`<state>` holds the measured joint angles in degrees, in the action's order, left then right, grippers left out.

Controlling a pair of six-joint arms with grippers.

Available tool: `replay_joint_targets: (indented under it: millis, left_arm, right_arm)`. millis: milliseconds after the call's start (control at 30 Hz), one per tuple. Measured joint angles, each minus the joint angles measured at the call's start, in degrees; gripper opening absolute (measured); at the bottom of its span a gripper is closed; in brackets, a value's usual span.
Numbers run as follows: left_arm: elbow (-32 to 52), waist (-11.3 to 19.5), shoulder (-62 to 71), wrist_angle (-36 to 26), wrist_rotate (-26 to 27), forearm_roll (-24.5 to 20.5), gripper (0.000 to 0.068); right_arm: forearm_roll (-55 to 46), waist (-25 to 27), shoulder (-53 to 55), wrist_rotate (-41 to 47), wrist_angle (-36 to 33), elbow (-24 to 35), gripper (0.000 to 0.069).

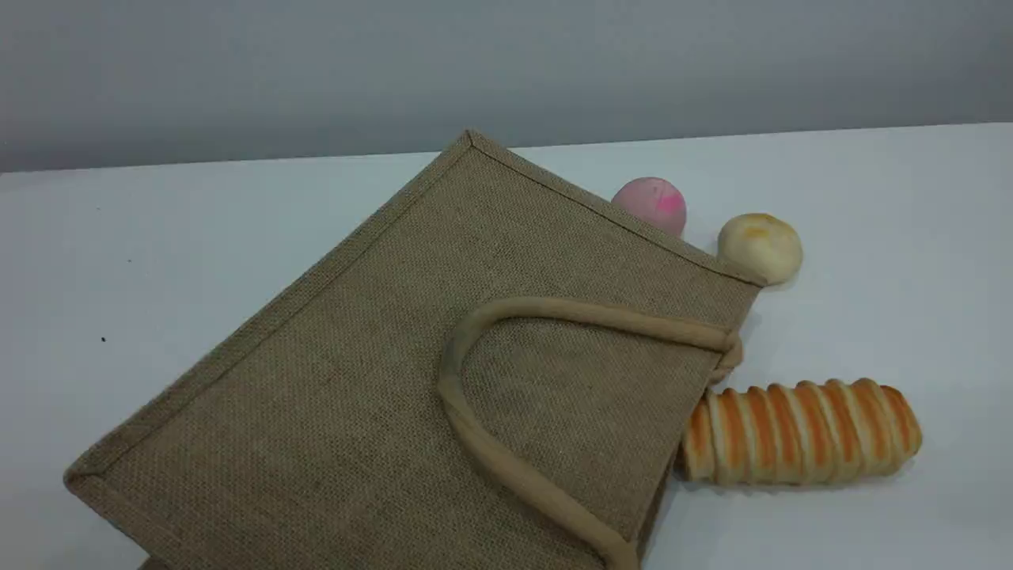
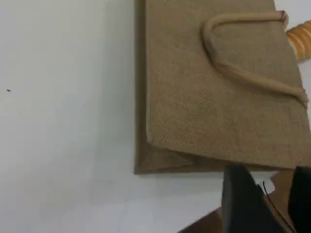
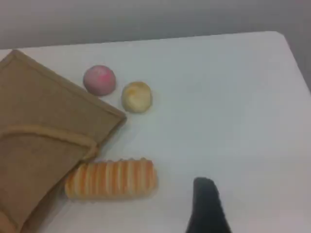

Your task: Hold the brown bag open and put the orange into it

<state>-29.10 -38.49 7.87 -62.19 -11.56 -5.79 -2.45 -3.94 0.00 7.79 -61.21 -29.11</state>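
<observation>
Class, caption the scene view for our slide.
Flat brown bag beside striped bread roll, pink ball and yellow bun.

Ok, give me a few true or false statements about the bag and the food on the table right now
1. The brown bag lies flat on the table. True.
2. The orange is in view beside the bag. False: no orange shows in any view.
3. The striped bread roll lies by the bag's open end, near the handle. True.
4. The pink ball sits on top of the bag. False: it rests on the table behind the bag, next to the pale bun.
</observation>
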Motion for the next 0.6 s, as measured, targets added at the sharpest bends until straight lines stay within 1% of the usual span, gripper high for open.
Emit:
replay_joint_targets:
  millis: [500,533,600]
  left_arm:
    - [0.00,0.00,0.00,0.00,-0.07,-0.09,0.0241]
    - [0.00,0.26,0.00,0.00,-0.07,-0.11,0.0241]
    - [0.00,2.10,0.00,0.00,-0.07,-0.11,0.0241]
  right_arm:
    - [0.00,0.00,0.00,0.00,0.00,0.00,0.0405]
    - [0.00,0.00,0.00,0.00,0.00,0.00,0.0405]
    - [0.00,0.00,0.00,0.00,0.00,0.00,0.0405]
